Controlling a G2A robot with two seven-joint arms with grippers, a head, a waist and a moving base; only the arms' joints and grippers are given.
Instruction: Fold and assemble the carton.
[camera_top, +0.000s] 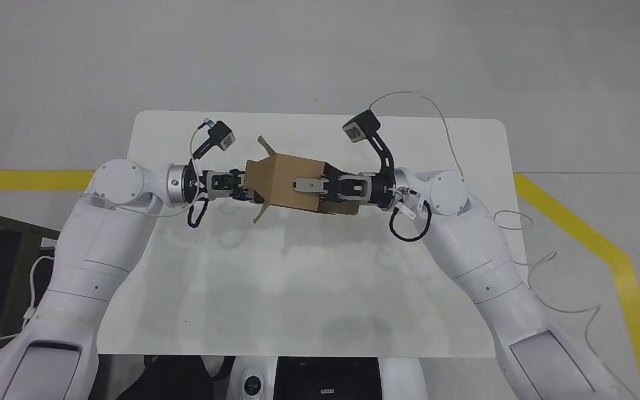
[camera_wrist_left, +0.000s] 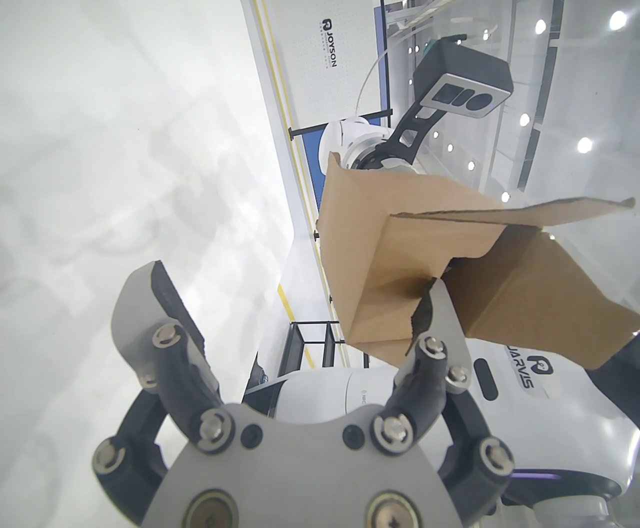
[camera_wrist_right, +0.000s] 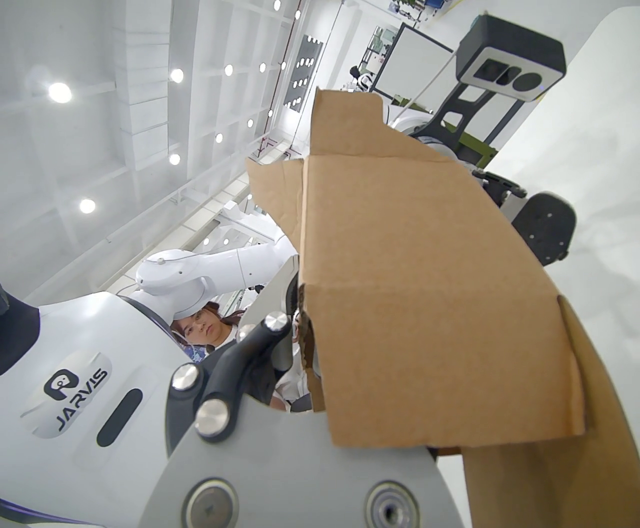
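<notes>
At the left gripper (camera_wrist_left: 292, 285): jaws wide apart; one finger (camera_wrist_left: 440, 320) against a corner of the carton (camera_top: 285, 180)
At the right gripper (camera_top: 308, 186): jaws clamped on the carton's opposite wall
Place of the carton: brown, flaps open; between both grippers, over the table (camera_top: 300, 300), near the middle of its far edge

A short line of dark capital lettering, with a small rounded logo at its head, runs along the white dotted wall panel (camera_wrist_left: 305, 90).
</notes>
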